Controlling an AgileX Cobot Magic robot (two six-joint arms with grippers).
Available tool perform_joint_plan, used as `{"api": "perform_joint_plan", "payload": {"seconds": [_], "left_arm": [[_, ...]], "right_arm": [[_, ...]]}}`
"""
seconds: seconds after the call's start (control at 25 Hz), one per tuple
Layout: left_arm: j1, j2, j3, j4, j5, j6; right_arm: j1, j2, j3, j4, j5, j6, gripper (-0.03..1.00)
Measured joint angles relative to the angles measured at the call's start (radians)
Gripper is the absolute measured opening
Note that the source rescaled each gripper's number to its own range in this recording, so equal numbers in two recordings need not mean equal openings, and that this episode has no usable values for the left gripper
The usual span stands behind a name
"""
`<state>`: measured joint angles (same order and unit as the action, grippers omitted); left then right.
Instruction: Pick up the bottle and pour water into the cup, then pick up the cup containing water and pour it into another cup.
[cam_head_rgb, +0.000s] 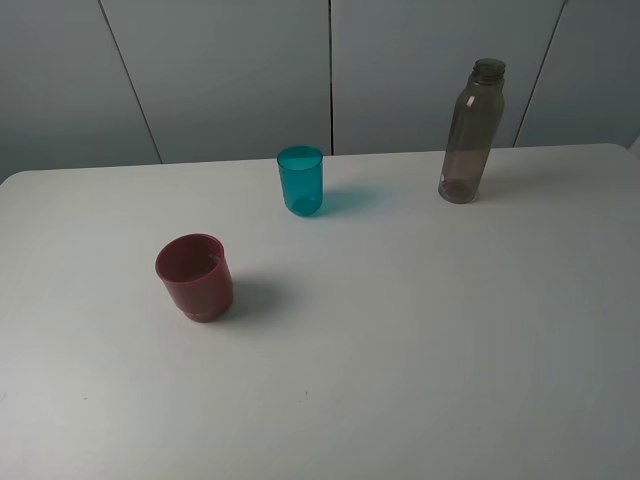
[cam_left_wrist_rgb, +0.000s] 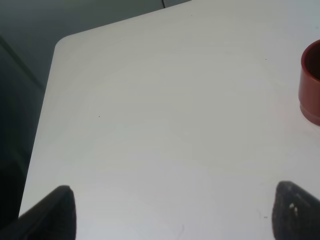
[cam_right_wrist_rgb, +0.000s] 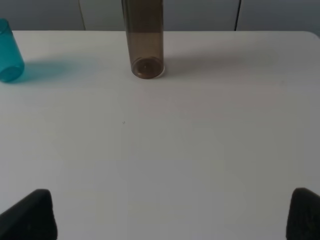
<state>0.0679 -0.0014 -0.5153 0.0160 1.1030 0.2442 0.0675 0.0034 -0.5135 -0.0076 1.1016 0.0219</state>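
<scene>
Jaws of the right gripper (cam_right_wrist_rgb: 170, 215) are spread wide and empty; the bottle (cam_right_wrist_rgb: 145, 40) stands upright straight ahead near the bench's far right corner. Left gripper (cam_left_wrist_rgb: 172, 210), equally open, lies farther off.

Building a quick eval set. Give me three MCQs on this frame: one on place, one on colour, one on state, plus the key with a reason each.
1. In the high view, which thing stands furthest right on the table?
A. red cup
B. bottle
C. teal cup

2. What colour is the wider, squat cup?
A. dark red
B. yellow
C. white

3. How is the bottle's neck?
A. capped
B. open, no cap
C. plugged with a cork

Key:
1 B: the bottle stands right of the teal cup and the red cup.
2 A: the squat cup is dark red, also at the edge of the left wrist view.
3 B: bare threads show at the top, with no cap on them.
</scene>
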Motion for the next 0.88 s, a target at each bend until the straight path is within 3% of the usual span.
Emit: {"api": "perform_joint_plan", "payload": {"seconds": [0.88], "left_arm": [[0.0,0.0,0.0,0.0,0.0,0.0]], "right_arm": [[-0.01,0.0,0.0,0.019,-0.004,-0.022,1.0]]}}
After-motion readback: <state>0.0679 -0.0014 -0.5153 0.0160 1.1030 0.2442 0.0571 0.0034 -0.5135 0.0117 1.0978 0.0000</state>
